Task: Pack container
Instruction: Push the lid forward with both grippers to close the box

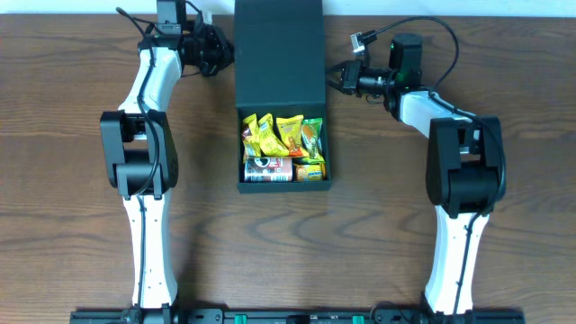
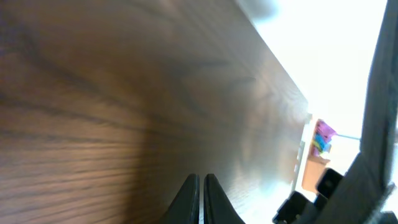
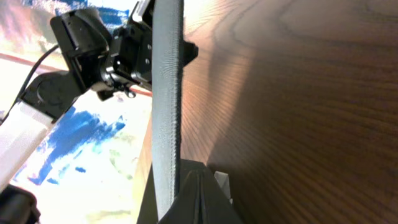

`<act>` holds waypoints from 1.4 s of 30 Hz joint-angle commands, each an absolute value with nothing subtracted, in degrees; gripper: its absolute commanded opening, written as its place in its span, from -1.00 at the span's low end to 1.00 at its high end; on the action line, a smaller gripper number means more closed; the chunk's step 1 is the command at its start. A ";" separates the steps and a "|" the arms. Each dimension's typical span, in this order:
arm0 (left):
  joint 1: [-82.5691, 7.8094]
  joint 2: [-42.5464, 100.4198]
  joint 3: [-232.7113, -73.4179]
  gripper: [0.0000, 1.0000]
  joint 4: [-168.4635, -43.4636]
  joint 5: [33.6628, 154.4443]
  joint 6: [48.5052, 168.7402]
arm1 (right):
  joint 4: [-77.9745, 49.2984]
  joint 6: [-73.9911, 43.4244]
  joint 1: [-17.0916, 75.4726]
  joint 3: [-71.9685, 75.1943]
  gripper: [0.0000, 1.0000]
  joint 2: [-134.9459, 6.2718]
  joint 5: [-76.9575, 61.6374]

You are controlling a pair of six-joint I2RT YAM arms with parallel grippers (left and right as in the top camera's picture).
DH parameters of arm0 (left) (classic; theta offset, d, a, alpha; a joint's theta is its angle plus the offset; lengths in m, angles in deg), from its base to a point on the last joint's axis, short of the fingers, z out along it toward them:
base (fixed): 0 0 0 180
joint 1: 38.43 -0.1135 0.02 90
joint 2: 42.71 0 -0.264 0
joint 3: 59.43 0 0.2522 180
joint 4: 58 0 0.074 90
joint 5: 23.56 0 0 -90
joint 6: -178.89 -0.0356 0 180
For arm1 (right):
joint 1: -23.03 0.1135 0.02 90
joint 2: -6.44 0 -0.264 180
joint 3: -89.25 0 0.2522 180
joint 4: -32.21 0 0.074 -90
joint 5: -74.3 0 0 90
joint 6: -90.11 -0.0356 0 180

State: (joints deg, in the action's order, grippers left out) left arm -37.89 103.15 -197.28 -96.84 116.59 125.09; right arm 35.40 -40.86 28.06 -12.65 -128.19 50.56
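The dark teal container (image 1: 246,185) sits mid-table with its flap lid (image 1: 279,54) open toward the far side. Inside lie yellow and green snack packets (image 1: 286,135) and a small red-topped can (image 1: 266,167). My left gripper (image 1: 226,50) is shut and empty beside the lid's left edge; in its wrist view the shut fingertips (image 2: 194,184) hover over bare wood, with the lid (image 2: 380,93) a dark strip at the right. My right gripper (image 1: 334,77) is shut at the lid's right edge; its fingertips (image 3: 198,186) touch the edge-on lid (image 3: 166,93) on the table side.
The wooden table (image 1: 72,180) runs out on both sides of the box. Both arm bases stand at the near edge. Cables loop behind the right wrist (image 1: 396,31). Past the lid, the right wrist view shows the left arm's wrist (image 3: 93,50).
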 commanded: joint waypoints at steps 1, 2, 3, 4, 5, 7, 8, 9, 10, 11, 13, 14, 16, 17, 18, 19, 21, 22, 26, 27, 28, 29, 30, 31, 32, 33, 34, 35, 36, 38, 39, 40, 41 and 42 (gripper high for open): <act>-37.89 104.18 -197.41 -0.88 -94.04 124.15 125.33 | 35.94 -38.50 28.00 -13.39 -0.96 -128.69 55.93; -37.94 104.18 -197.41 -0.88 -93.06 125.57 125.33 | 36.14 -38.32 27.93 -13.39 -0.96 -128.69 56.61; -38.05 104.18 -197.41 -0.88 -91.90 127.52 125.33 | 36.60 -38.34 27.85 -13.39 -0.96 -128.69 57.29; -38.13 104.18 -197.41 -0.89 -90.92 129.18 125.33 | 37.43 -38.34 27.80 -13.39 -0.96 -128.69 58.12; -38.27 104.18 -197.41 -0.88 -90.26 130.55 125.31 | 38.61 -38.39 27.69 -13.39 -0.97 -128.69 58.99; -38.51 104.18 -197.41 -0.88 -89.36 132.48 125.31 | 40.93 -38.41 27.54 -13.39 -0.96 -128.69 60.37; -38.68 104.18 -197.41 -0.89 -88.95 133.46 125.29 | 41.98 -38.45 27.47 -13.39 -0.96 -128.69 61.00; -38.86 104.18 -197.41 -0.88 -88.58 134.34 125.29 | 42.54 -38.67 27.41 -13.39 -0.96 -128.69 61.35; -39.18 104.18 -197.41 -0.89 -87.75 136.26 125.09 | 43.48 -38.80 27.26 -13.39 -0.96 -128.69 62.10; -39.38 104.18 -197.41 -0.89 -87.16 137.53 125.09 | 44.03 -38.85 27.17 -13.39 -0.96 -128.69 62.64; -39.84 104.18 -197.41 -0.88 -85.80 140.17 125.11 | 44.73 -38.85 27.06 -13.39 -0.96 -128.69 63.41; -40.06 104.18 -197.43 -0.88 -85.14 141.31 125.11 | 44.86 -38.85 26.99 -13.39 -0.97 -128.69 63.58; -40.47 104.18 -197.41 -0.88 -84.53 143.08 125.14 | 44.86 -38.82 26.80 -13.39 -0.96 -128.69 63.65; -40.67 104.18 -197.41 -0.88 -84.55 143.65 125.14 | 44.86 -38.82 26.71 -13.39 -0.97 -128.69 63.63; -40.78 104.18 -197.41 -0.89 -84.53 144.37 125.11 | 44.88 -38.80 26.56 -13.39 -0.97 -128.69 63.58; -40.84 104.18 -197.41 -0.88 -84.55 144.67 125.11 | 45.21 -38.85 26.38 -13.39 -0.97 -128.69 63.60; -40.93 104.18 -197.41 -0.88 -84.51 145.26 125.09 | 46.46 -39.33 26.01 -13.39 -0.97 -128.69 63.63; -40.93 104.18 -197.41 -0.88 -84.45 145.57 125.09 | 47.16 -39.85 25.92 -13.39 -0.97 -128.69 63.63; -40.93 104.18 -197.41 -0.88 -84.34 146.05 125.11 | 51.16 -42.60 25.70 -13.39 -0.97 -128.69 64.37; -40.93 104.18 -197.43 -0.88 -84.34 146.16 125.11 | 52.45 -43.76 25.73 -13.39 -0.97 -128.69 64.59; -40.93 104.18 -197.41 -0.88 -84.29 146.47 125.09 | 53.36 -44.42 25.73 -13.39 -0.97 -128.69 64.83; -40.93 104.18 -197.43 -0.88 -84.20 147.12 125.09 | 54.68 -45.27 25.73 -13.39 -0.97 -128.69 65.42; -40.93 104.18 -197.43 -0.88 -83.72 147.89 125.09 | 55.77 -46.04 25.73 -13.39 -0.97 -128.69 65.94; -40.93 104.18 -197.41 -0.88 -83.24 148.76 125.09 | 56.73 -46.84 25.73 -13.39 -0.97 -128.69 66.36; -40.93 104.18 -197.41 -0.88 -82.98 149.26 125.11 | 57.54 -47.35 25.73 -13.39 -0.97 -128.69 66.90; -40.93 104.18 -197.41 -0.88 -82.67 149.83 125.11 | 58.61 -47.96 25.73 -13.39 -0.97 -128.69 67.54; -40.93 104.18 -197.41 -0.88 -81.84 151.10 125.11 | 59.37 -48.53 25.73 -13.39 -0.97 -128.69 68.11; -40.93 104.18 -197.41 -0.89 -81.60 151.73 125.11 | 59.88 -48.90 25.73 -13.39 -0.97 -128.69 68.61; -40.93 104.18 -197.43 -0.88 -81.39 152.30 125.11 | 60.40 -49.16 25.73 -13.39 -0.97 -128.69 69.31; -40.93 104.18 -197.41 -0.88 -79.81 154.88 125.09 | 61.34 -49.18 25.73 -13.39 -0.97 -128.69 71.21; -40.93 104.18 -197.41 -0.88 -79.09 155.76 125.09 | 61.41 -49.18 25.73 -13.39 -0.97 -128.69 72.06; -40.93 104.18 -197.41 -0.88 -78.17 156.83 125.09 | 61.41 -49.18 25.73 -13.39 -0.97 -128.69 73.29; -40.93 104.18 -197.41 -0.88 -77.65 157.07 125.16 | 61.30 -49.64 25.73 -13.37 -0.97 -128.69 73.68; -40.93 104.18 -197.43 -0.85 -77.58 157.07 125.18 | 61.36 -50.63 25.73 -13.37 -0.97 -128.69 73.66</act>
